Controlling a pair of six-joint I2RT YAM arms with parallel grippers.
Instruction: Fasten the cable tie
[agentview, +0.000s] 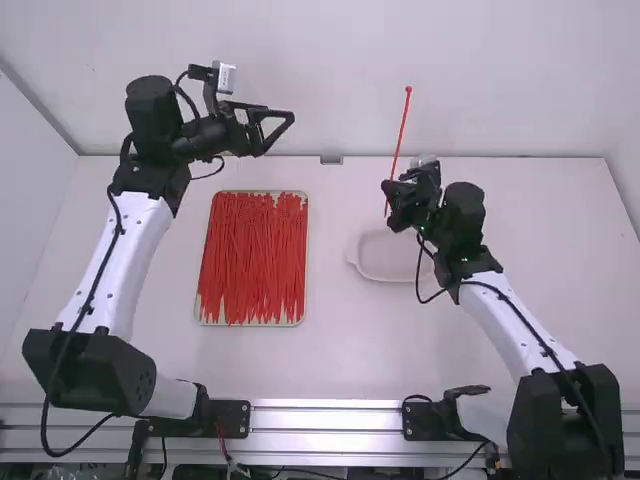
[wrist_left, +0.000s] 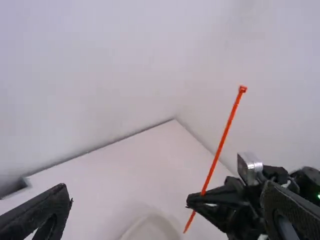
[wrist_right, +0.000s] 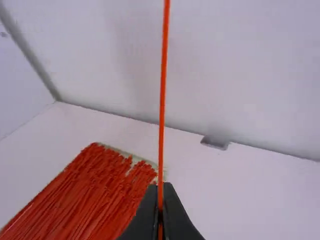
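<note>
A single red cable tie (agentview: 398, 148) stands nearly upright above the table, its head at the top, near the back wall. My right gripper (agentview: 392, 205) is shut on the tie's lower part, above a white bowl (agentview: 385, 258). The tie (wrist_right: 162, 100) rises straight out of the closed fingers in the right wrist view. The left wrist view shows the tie (wrist_left: 220, 147) and the right gripper (wrist_left: 200, 200) from the side. My left gripper (agentview: 280, 122) hangs high at the back left, open and holding nothing, well apart from the tie.
A tray (agentview: 252, 322) piled with a great many red cable ties (agentview: 252, 255) lies left of the middle. The white bowl sits to its right. A small grey bracket (agentview: 331, 158) sits at the foot of the back wall.
</note>
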